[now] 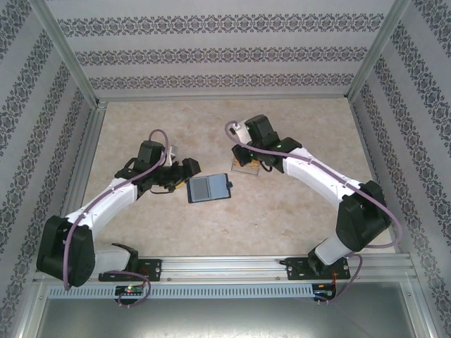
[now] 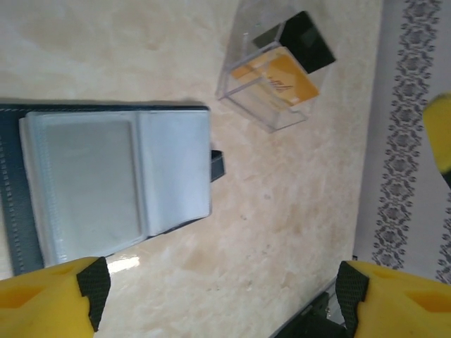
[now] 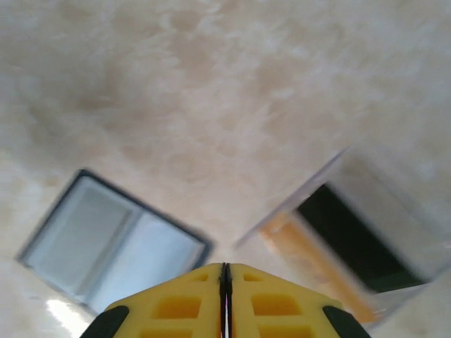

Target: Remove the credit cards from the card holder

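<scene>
The card holder [image 1: 208, 189] is laid open and flat on the beige table [image 1: 296, 211], close to the middle of the overhead view. Its two bluish-grey inner panels are turned upward, and its small closing tab [image 2: 217, 165] is seen projecting from the edge at 3 o'clock. A clear plastic box [image 1: 245, 167] is set on the table at about 1 o'clock from the card holder, near it but apart. Inside that box a tan-orange credit card [image 2: 282, 79] is seen through the transparent wall, and a black card [image 2: 304, 39] is stood just beside it.

In the overhead view the left gripper [image 2: 218, 306] is held at about 9 o'clock from the card holder, just beside its edge. Its yellow fingers [image 2: 42, 303] are spread wide apart, and nothing is held in the gap between them. The card holder is touched by neither finger.

The right gripper [image 3: 225, 282] is placed at about 12 o'clock from the clear plastic box in the overhead view. Its jaws are pressed together, with only a thin seam left between them. In the right wrist view the card holder is seen at 9 o'clock from the closed fingertips and the box, blurred, at 3 o'clock.
</scene>
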